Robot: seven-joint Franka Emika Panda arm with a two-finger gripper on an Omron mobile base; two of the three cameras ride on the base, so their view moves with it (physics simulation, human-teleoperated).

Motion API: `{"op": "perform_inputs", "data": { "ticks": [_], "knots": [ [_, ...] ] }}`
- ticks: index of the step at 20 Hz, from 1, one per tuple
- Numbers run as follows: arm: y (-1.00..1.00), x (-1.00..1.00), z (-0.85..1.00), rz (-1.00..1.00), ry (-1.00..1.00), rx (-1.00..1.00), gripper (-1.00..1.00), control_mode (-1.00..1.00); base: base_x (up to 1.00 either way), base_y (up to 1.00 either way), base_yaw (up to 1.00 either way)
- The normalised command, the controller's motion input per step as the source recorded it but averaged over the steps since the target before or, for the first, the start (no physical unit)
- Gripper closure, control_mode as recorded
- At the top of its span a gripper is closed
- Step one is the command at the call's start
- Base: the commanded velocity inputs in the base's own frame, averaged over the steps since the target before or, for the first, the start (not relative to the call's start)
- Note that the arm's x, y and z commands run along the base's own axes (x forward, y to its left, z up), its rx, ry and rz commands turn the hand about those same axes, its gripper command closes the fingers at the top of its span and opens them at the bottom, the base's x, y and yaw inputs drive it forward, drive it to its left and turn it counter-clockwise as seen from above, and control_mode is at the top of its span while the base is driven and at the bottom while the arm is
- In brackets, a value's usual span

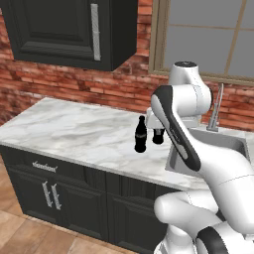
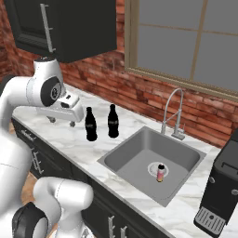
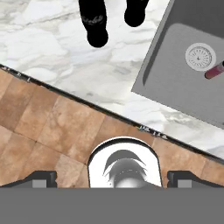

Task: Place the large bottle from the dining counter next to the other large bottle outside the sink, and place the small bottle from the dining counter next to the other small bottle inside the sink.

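Observation:
Two tall black large bottles stand side by side on the marble counter (image 2: 69, 139) just left of the sink (image 2: 135, 158): one bottle (image 2: 91, 124) nearer the counter's front, the other bottle (image 2: 112, 121) behind it. From the hand view they show as bottle (image 3: 96, 26) and bottle (image 3: 135, 13). The other small bottle (image 2: 161, 173), pink with a black cap, stands by the drain inside the sink. My gripper (image 2: 62, 122) hangs open and empty over the counter's front edge, left of the bottles and apart from them. The small bottle and the dining counter are out of view.
A chrome spring-neck faucet (image 2: 172, 111) rises behind the basin. A black coffee machine (image 2: 222, 186) stands on the counter right of the sink. A dark wall cabinet (image 2: 65, 23) hangs above. Bare marble (image 1: 69, 129) stretches left of the bottles.

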Motion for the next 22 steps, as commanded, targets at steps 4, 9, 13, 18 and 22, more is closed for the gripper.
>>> {"op": "perform_inputs", "data": {
  "ticks": [4, 9, 13, 18, 22],
  "knots": [
    [0.00, -0.15, 0.02, 0.05, 0.00, 0.00, -1.00, 1.00, -0.15, 0.00, 0.05],
    [0.00, 0.00, 0.00, 0.00, 0.00, 0.00, -1.00, 1.00, -0.42, 0.04, 0.08],
    [0.00, 0.00, 0.00, 0.00, 0.00, 0.00, -1.00, 1.00, -0.56, 0.53, 0.05],
    [0.00, 0.00, 0.00, 0.00, 0.00, 0.00, -1.00, 1.00, -0.63, 0.77, 0.08],
    [0.00, 0.00, 0.00, 0.00, 0.00, 0.00, -1.00, 1.00, -0.23, 0.29, 0.21]
  ]
}}
